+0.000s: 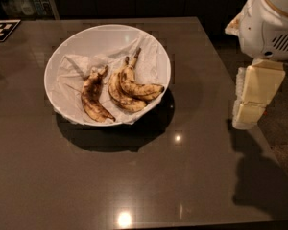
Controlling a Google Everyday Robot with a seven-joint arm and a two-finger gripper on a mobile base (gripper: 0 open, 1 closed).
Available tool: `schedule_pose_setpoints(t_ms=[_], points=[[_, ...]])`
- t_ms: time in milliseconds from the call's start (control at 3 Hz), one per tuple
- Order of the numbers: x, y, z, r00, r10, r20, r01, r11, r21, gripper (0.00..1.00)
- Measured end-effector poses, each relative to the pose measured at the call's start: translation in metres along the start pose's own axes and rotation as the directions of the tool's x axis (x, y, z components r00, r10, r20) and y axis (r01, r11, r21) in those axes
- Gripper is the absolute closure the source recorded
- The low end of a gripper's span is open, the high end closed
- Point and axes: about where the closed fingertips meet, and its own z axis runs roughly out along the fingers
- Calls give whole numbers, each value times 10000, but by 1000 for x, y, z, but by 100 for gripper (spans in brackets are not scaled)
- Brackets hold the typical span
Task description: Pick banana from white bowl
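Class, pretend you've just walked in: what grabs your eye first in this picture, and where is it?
The white bowl on the left of the dark table stands out, holding three spotted bananas on crumpled paper; the banana with the long stem lies rightmost. The cream gripper hangs at the table's right edge, apart from the bowl.

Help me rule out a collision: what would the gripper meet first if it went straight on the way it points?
The gripper hangs right of the white bowl, pointing down. It would likely meet the table near its right edge first; depth is unclear, so it might pass beside it.
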Motion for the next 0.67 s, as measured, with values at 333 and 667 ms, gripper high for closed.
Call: schedule_pose_setpoints(t_ms=[333, 667], points=[[-2, 0, -1, 10000, -59, -6, 59, 10000, 23, 0], [-21, -8, -1, 9994, 286, -183, -278, 9986, 451, 0]])
